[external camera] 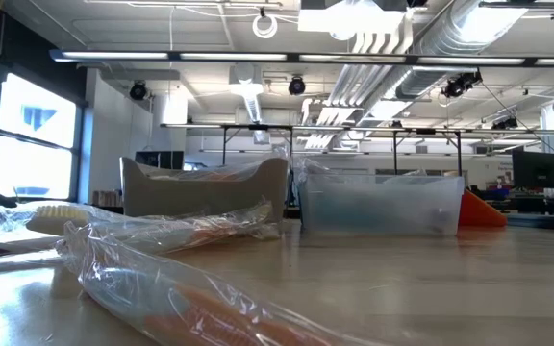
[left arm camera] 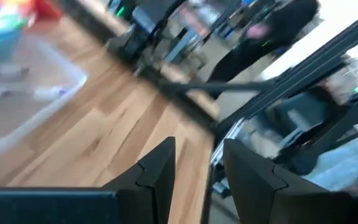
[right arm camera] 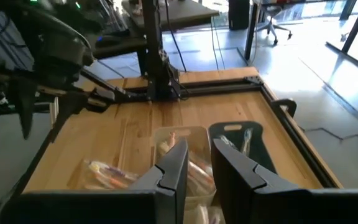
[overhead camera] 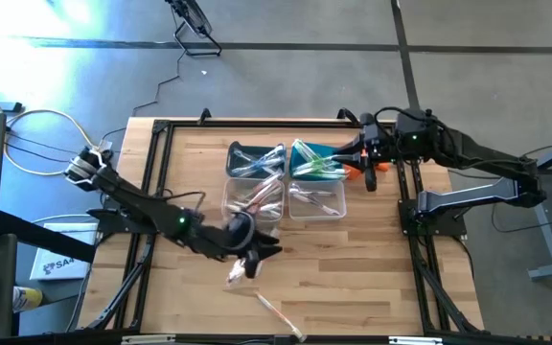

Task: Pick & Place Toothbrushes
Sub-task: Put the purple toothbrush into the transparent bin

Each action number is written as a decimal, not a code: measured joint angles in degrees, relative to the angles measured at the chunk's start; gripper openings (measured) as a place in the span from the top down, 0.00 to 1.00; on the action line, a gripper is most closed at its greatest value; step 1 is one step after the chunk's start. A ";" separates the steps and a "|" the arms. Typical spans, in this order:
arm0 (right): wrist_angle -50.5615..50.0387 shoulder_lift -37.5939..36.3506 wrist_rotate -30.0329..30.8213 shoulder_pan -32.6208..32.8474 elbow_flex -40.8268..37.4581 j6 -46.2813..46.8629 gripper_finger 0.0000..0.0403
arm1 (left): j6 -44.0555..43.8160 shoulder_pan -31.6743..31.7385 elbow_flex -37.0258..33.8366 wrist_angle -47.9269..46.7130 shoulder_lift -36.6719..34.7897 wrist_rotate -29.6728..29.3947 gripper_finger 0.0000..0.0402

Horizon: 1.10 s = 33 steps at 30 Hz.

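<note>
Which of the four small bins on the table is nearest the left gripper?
The clear plastic bin holding reddish-handled toothbrushes, the lower-left of the four. The left gripper hovers just below it; the other three sit farther off.

The wooden table holds four small bins side by side; two wrapped toothbrushes lie loose near its front edge.

You're looking at a counter of pale, smooth planked wood with a slight sheen. The toothbrushes sit in crinkled, glossy clear wrappers. The two front bins are cloudy translucent plastic; the fingers look matt black.
</note>
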 joint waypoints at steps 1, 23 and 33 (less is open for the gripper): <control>-0.67 0.00 0.02 0.00 -0.01 -0.01 0.84 | -1.77 0.01 2.15 -4.22 0.94 -0.04 0.67; -7.35 1.86 0.67 0.00 -0.01 -1.61 0.84 | -41.85 0.15 20.39 -58.84 20.40 13.14 0.67; -7.78 2.72 0.65 0.00 -0.01 -1.75 0.84 | -44.92 2.20 20.54 -63.73 23.06 15.57 0.67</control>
